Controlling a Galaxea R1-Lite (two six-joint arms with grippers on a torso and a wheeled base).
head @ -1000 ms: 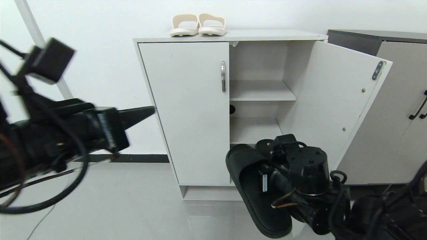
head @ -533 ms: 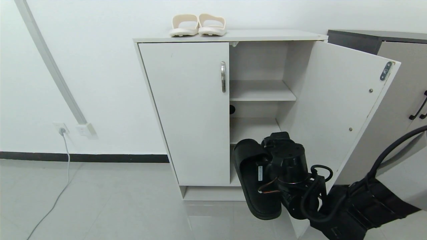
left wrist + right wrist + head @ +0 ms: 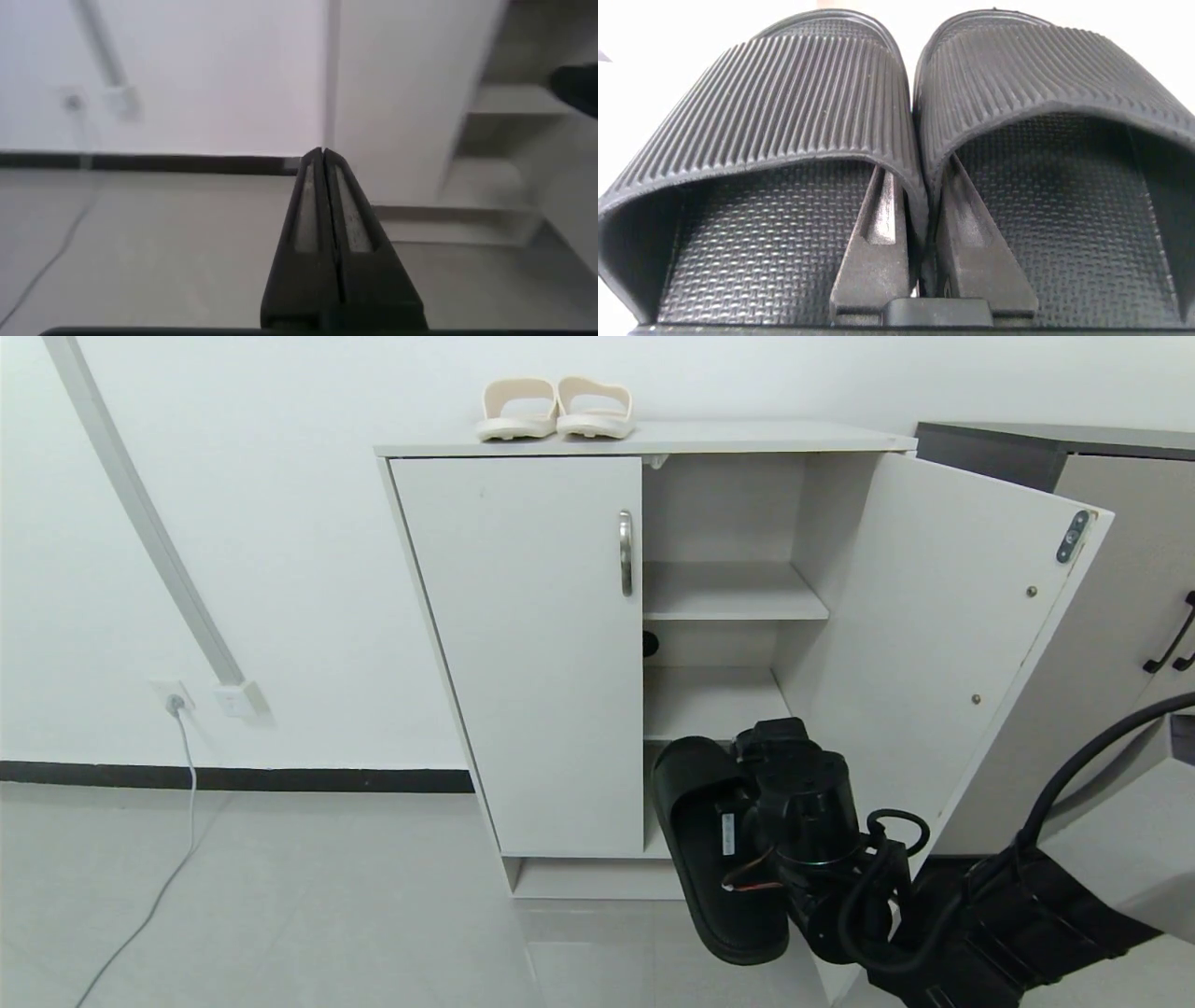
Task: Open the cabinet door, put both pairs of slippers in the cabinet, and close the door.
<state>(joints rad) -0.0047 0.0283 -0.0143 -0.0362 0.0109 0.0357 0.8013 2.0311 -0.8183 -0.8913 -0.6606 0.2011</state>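
Observation:
The white cabinet (image 3: 523,653) has its left door shut and its right door (image 3: 924,616) swung open, showing bare shelves (image 3: 728,593). A beige pair of slippers (image 3: 555,406) sits on the cabinet's top. My right gripper (image 3: 915,201) is shut on the black pair of slippers (image 3: 906,103), pinching their two inner walls together. In the head view the black slippers (image 3: 709,840) hang toes up just in front of the lower opening, beside the open door. My left gripper (image 3: 322,159) is shut on nothing, low over the floor and pointing toward the cabinet's left side.
A grey cabinet (image 3: 1120,616) stands right behind the open door. A wall socket (image 3: 173,698) with a cable (image 3: 140,915) trailing over the floor is at the left, under a slanted conduit (image 3: 140,513). Tiled floor lies open before the cabinet.
My left arm has pulled back out of the head view. The right gripper has carried the black slippers forward, closer to the cabinet's lower opening.

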